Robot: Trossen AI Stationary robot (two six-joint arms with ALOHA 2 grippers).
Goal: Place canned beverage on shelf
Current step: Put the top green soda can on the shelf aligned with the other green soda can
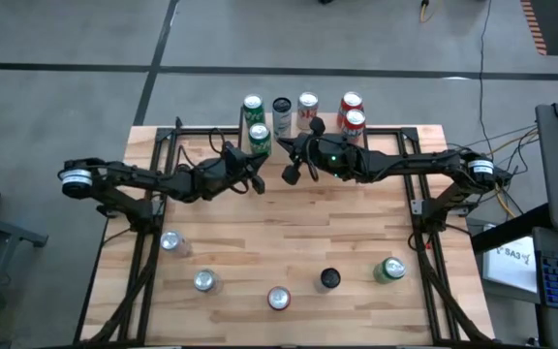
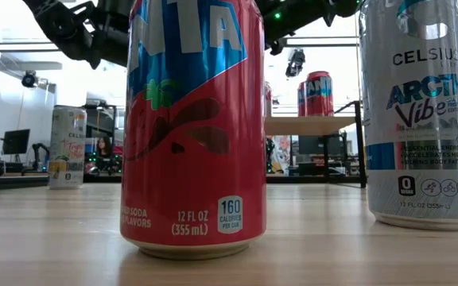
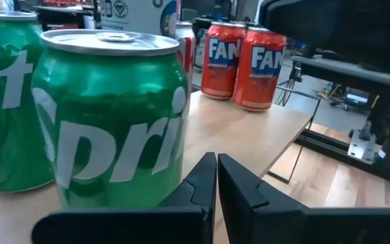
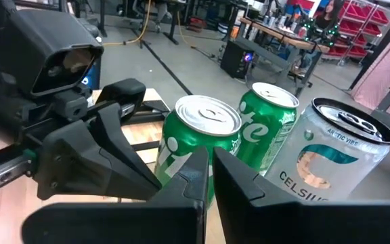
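Both arms are reaching to the far edge of the butcher-block surface, where the small low shelf with the light wood top and thin black legs stands and already carries six cans. The left end effector is closed with its fingers pressed together and holds nothing; it sits just in front of the nearer green Sprite can, which stands on the shelf top beside a second green can. The right end effector is also closed and empty, near the left one. Further along the shelf I see a grey-white Celsius can, a pale can and two red Fanta cans. On the near part of the surface five more cans wait: a silver one, another silver one, a red one, a dark one and a green one. I think one placement is almost finished and the next step is to nudge the nearer green can into line with the closed left gripper. To do it well, the left arm should first push the green can gently with its closed fingers, then draw back from the shelf, open wide, come down over one near can, and grip it at the middle to keep it upright.
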